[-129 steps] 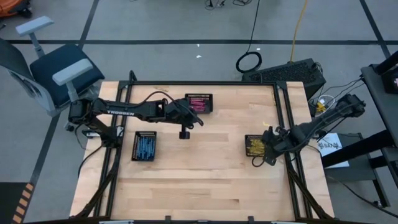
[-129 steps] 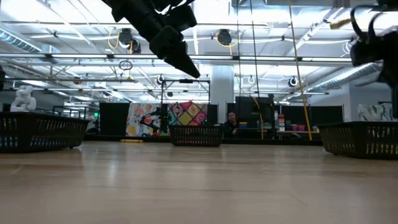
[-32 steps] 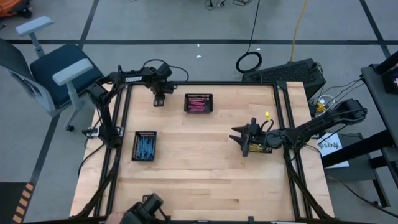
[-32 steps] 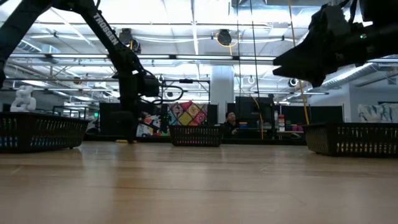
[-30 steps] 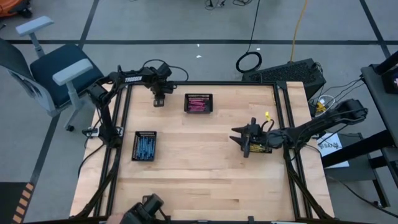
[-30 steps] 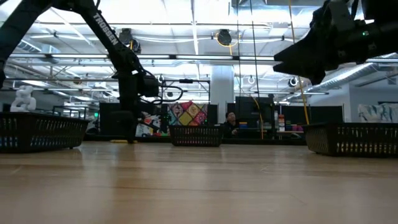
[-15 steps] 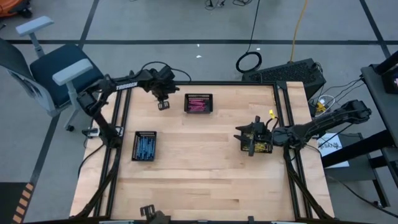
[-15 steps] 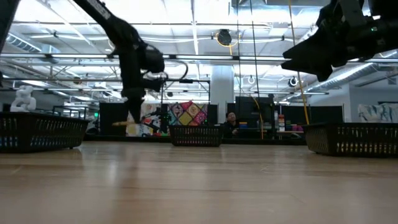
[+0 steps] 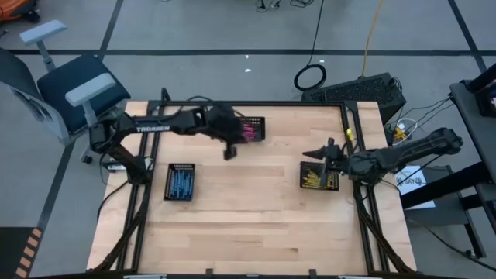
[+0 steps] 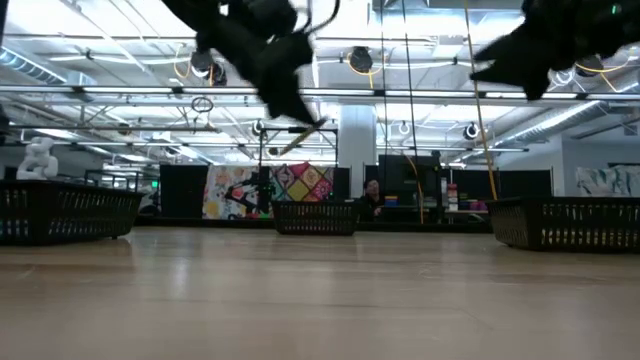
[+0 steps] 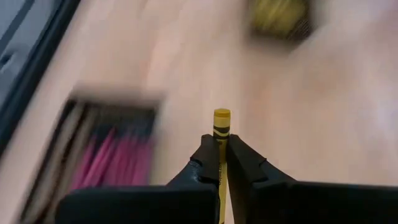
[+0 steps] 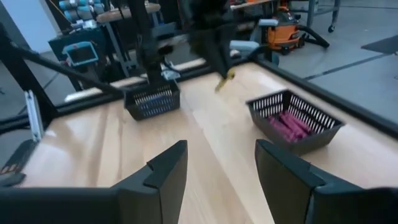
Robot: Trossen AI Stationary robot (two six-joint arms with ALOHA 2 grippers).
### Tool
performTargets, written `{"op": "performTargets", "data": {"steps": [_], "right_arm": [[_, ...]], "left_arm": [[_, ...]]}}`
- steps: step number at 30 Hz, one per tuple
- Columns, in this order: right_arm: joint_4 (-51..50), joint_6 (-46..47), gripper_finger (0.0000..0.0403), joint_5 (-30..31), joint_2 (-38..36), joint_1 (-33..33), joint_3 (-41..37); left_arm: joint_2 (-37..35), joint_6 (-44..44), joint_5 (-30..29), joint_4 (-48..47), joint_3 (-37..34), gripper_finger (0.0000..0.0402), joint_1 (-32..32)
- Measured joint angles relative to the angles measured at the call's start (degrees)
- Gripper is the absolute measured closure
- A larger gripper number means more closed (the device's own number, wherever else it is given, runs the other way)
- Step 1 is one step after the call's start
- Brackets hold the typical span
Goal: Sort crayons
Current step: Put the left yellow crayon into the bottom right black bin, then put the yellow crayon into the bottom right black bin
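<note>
High: left gripper (image 9: pixel 229 152) airborne beside pink basket (image 9: pixel 249 129); right gripper (image 9: pixel 319 152) moves over yellow basket (image 9: pixel 318 178). Left wrist: fingers (image 11: pixel 205 163) pinch yellow crayon (image 11: pixel 221 124); carry step, next drop in yellow basket. Right wrist: fingers (image 12: pixel 168 171) spread, empty.

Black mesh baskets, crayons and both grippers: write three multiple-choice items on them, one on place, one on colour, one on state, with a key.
1. Where is the black mesh basket of pink crayons?
A. far edge of the wooden table
B. near edge
C. off the table

2. What colour is the crayon in the left gripper?
A. blue
B. pink
C. yellow

3. How is the right gripper?
A. shut on a crayon
B. open, empty
C. shut, empty

Key: 1 A, the high view shows it at the far edge. 2 C, the left wrist view shows a yellow stick. 3 B, the right wrist view shows fingers apart with nothing between.
</note>
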Motion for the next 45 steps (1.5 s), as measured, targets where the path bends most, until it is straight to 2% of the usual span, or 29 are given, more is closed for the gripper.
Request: {"op": "performTargets", "data": {"steps": [4,8,10,12,15,17,20,25,28,32,36,41,45], "right_arm": [[-10.3,-0.2,0.0229,-0.2,-3.4,0.1,7.8],[-11.7,-4.0,0.0229,-3.5,-5.3,2.9,13.2],[-11.5,-5.5,0.0229,-3.4,-6.1,4.9,14.9],[-11.4,-6.7,0.0229,-2.6,-6.7,6.6,15.6],[-11.1,-8.0,0.0229,0.6,-6.8,8.2,15.7],[-11.4,-8.4,0.0229,2.3,-6.6,8.8,15.7],[-11.2,-8.7,0.0229,3.2,-6.3,9.4,15.7],[-9.6,-8.6,0.0229,2.9,-6.3,11.1,15.7],[-8.3,-9.3,0.0229,2.9,-6.3,12.4,15.7],[-8.2,-9.5,0.0229,2.9,-6.3,13.4,15.7],[-8.1,-9.5,0.0229,2.9,-6.3,14.0,15.7],[-8.2,-9.2,0.0229,2.9,-6.3,14.0,15.7],[-9.4,-9.1,0.0229,2.8,-6.3,15.0,15.7]], "left_arm": [[3.4,-2.7,7.3,22.0,0.0,0.0397,-4.5],[10.5,-4.4,7.9,46.7,0.1,0.0397,-9.3],[15.5,-4.7,7.9,61.2,0.2,0.0397,-11.3],[21.2,-5.7,8.2,72.9,2.4,0.0398,-12.9],[30.2,-7.5,11.3,81.6,9.7,0.0398,-14.2],[36.2,-8.2,15.8,81.3,16.7,0.0398,-14.8],[43.5,-9.0,20.6,75.1,27.1,0.0398,-15.2],[51.3,-7.0,21.0,58.9,40.5,0.0398,-14.5],[54.3,-6.9,18.7,48.7,46.1,0.0398,-14.0],[56.1,-5.4,13.8,39.3,49.7,0.0398,-13.6],[56.3,-5.3,12.3,37.2,49.7,0.0378,-13.5],[56.2,-6.4,17.4,36.0,49.8,0.0296,-13.4],[53.3,-8.2,20.0,27.5,49.7,0.0232,-11.9]]}}
